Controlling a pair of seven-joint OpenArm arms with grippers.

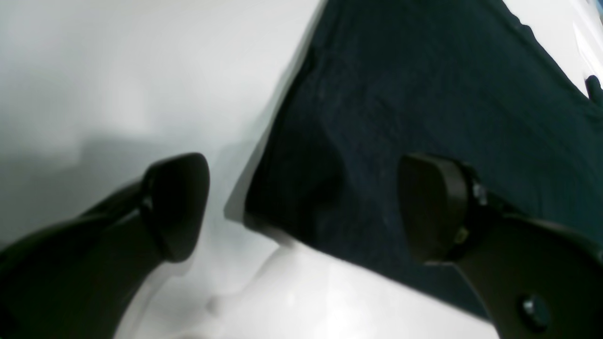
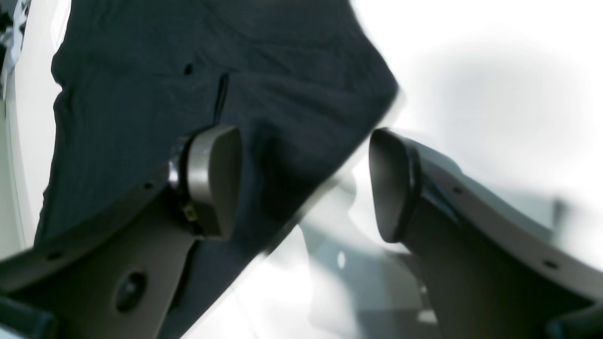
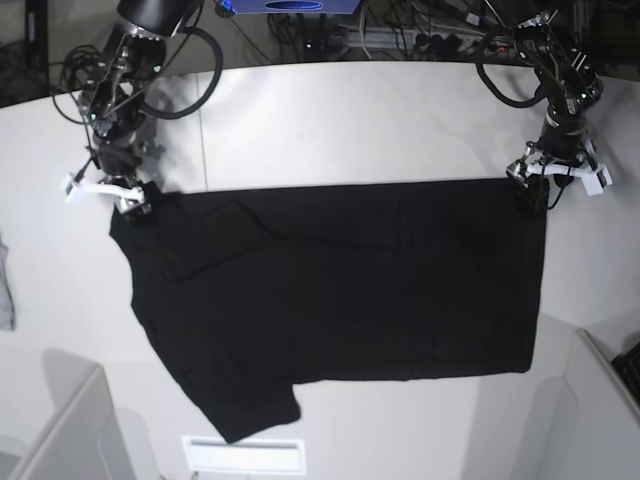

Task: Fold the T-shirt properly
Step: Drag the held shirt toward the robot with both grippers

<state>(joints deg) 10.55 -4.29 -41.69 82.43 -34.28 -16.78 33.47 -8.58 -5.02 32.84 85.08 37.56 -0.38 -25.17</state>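
Note:
The black T-shirt [image 3: 340,290] lies flat on the white table [image 3: 350,120], plain side up, with one sleeve pointing to the near left. My left gripper [image 3: 560,180] hovers at the shirt's far right corner. In the left wrist view it [image 1: 301,207] is open, one finger over the cloth [image 1: 424,94] and the other over bare table. My right gripper [image 3: 105,190] is at the far left corner. It [image 2: 304,183] is open too, and the shirt's edge [image 2: 188,70] runs between its jaws. Neither gripper holds anything.
A grey cloth scrap [image 3: 5,290] lies at the table's left edge. Cables and equipment [image 3: 400,35] crowd the space behind the table. A white slot plate [image 3: 245,455] sits at the near edge, below the sleeve.

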